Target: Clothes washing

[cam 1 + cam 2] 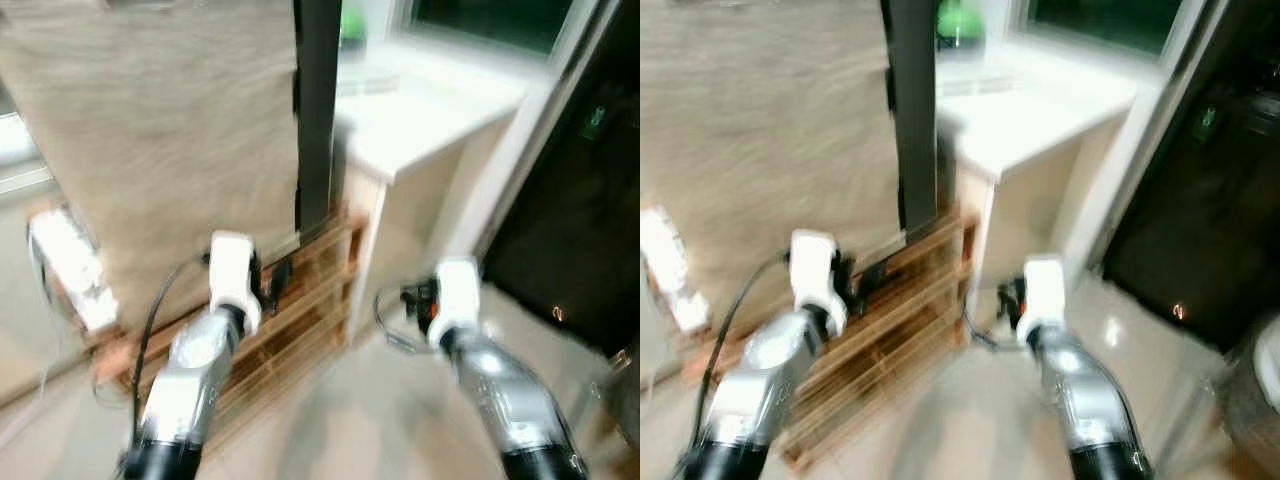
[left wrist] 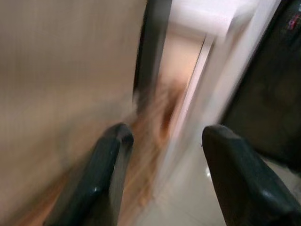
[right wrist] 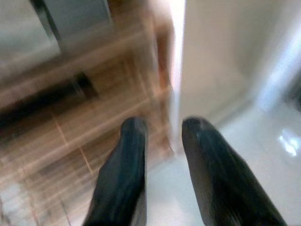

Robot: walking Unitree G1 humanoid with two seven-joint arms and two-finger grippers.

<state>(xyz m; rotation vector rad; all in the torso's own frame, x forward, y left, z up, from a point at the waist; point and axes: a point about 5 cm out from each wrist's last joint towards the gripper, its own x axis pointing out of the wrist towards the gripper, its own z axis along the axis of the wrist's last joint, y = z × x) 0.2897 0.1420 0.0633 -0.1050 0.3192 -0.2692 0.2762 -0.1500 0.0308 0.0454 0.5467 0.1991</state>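
Left pincer: two black fingers spread wide apart, nothing between them. Right pincer: two fingers with a narrower gap, also parted, also holding nothing. Both arms are raised forward at about the same height, left arm and right arm; my reading is that this is a carrying-free travel posture, pincers kept ahead and clear while the robot moves, since all four views are smeared with motion blur.

Ahead of the left pincer: a low wooden slatted rack standing on the floor against a beige wall panel, with a dark vertical post at the panel's edge. The small dark shape in front of the rack near the post is the left pincer's own fingers. Just beside the rack, ahead of the right pincer, stands a white table under a window, with a green object at its back, identity unclear. At the far right, a dark doorway or dark appliance front with a small green light; cannot tell which.

Task thing: no clothes and no washing machine can be made out with any confidence. Judgement: still at the approach stage, nothing picked up.

Count: pincers 2, fingers 4, rack 1, table 1, post 1
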